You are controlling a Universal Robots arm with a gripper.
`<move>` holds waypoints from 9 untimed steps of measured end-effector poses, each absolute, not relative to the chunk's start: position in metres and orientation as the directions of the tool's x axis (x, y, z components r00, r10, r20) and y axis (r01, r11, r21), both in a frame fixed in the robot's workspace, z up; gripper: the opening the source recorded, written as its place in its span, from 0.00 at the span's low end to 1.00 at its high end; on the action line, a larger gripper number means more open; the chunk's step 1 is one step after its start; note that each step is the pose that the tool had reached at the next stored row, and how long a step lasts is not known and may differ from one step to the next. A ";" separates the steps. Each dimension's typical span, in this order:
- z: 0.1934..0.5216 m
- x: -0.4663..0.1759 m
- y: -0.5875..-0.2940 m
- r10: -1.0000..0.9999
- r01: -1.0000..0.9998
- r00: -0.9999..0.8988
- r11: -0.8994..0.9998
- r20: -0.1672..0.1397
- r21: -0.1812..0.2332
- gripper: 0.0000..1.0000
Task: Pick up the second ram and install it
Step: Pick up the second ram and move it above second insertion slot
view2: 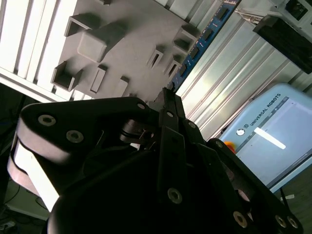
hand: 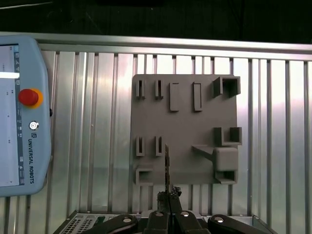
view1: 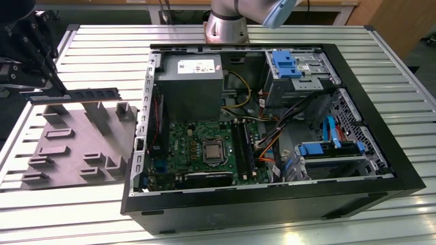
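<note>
The black two-fingered gripper (view1: 57, 93) is closed narrowly on the middle of the second ram (view1: 92, 94), a long, thin, dark memory board. It holds the board level, well above the grey moulded plastic holder tray (view1: 75, 148) on the slatted aluminium table (view1: 102, 46), to the exterior view's left of the open black computer case (view1: 272, 201)

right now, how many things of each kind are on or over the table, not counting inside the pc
ram stick: 1, in the gripper
grey holder tray: 1
teach pendant: 1
open pc case: 1
total: 4
</note>
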State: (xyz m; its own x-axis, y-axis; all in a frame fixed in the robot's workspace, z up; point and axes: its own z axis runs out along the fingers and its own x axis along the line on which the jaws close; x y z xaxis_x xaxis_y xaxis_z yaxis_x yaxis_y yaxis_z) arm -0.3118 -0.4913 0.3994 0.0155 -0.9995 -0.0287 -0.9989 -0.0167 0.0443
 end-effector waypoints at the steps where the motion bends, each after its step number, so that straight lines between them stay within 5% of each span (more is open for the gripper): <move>1: 0.399 -0.311 -0.491 -0.999 -0.999 0.015 -0.017 -0.029 0.044 0.12; 9: 0.399 -0.305 -0.491 -0.999 -0.999 0.015 -0.017 -0.029 0.044 0.12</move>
